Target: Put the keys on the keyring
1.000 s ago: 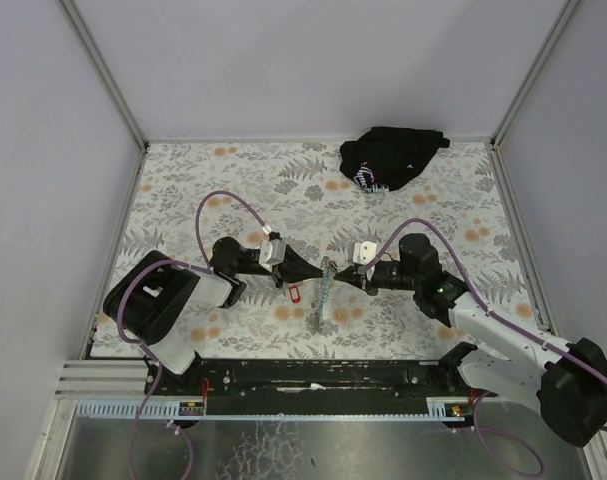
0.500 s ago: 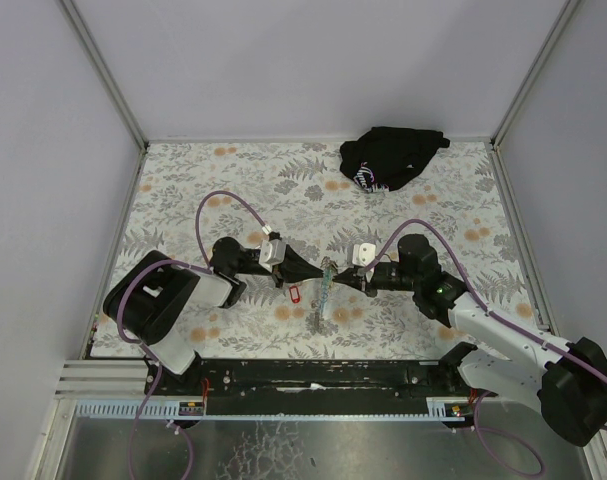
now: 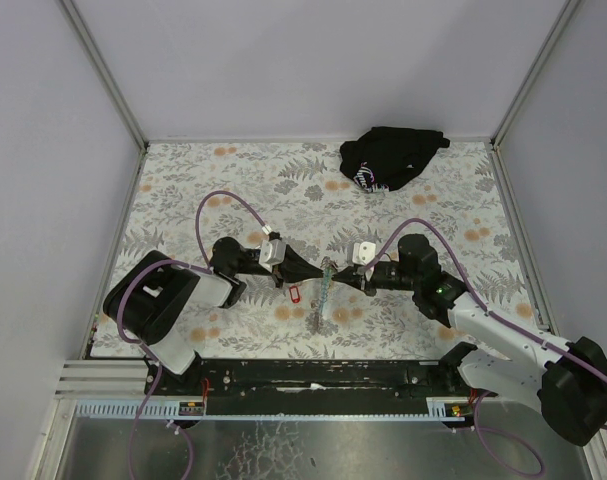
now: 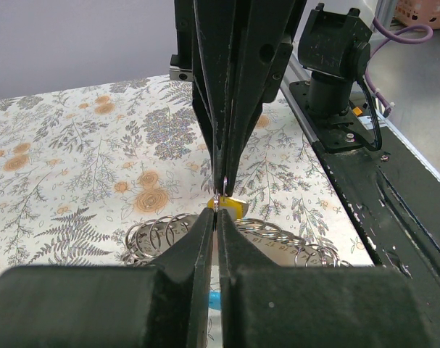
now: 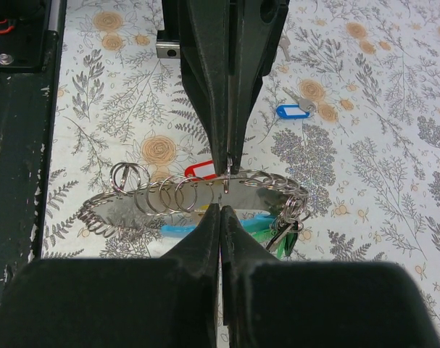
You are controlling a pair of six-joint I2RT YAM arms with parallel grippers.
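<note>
**Near the middle of the floral-patterned counter's (image 3: 203,180) near edge: two tools tip to tip**

The light blue lanyard strap (image 3: 321,300), carrying the metal keyring, lies with its long axis running from near edge toward far edge. Over its far end the left tool (image 4: 217,217) and right tool (image 5: 220,212) meet. Both are narrow, jaws pressed together, with a thin wire ring (image 5: 225,181) at their tips. A red-tagged metal key (image 3: 294,294) lies just beside the strap, toward the left edge.

Floral-print table cover (image 3: 233,180), plain pale walls (image 3: 313,60) on three sides, aluminium corner posts (image 3: 105,75), even light.

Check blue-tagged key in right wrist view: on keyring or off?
Off. The blue-tagged key lies alone on the table, apart from the keyring strap.
</note>
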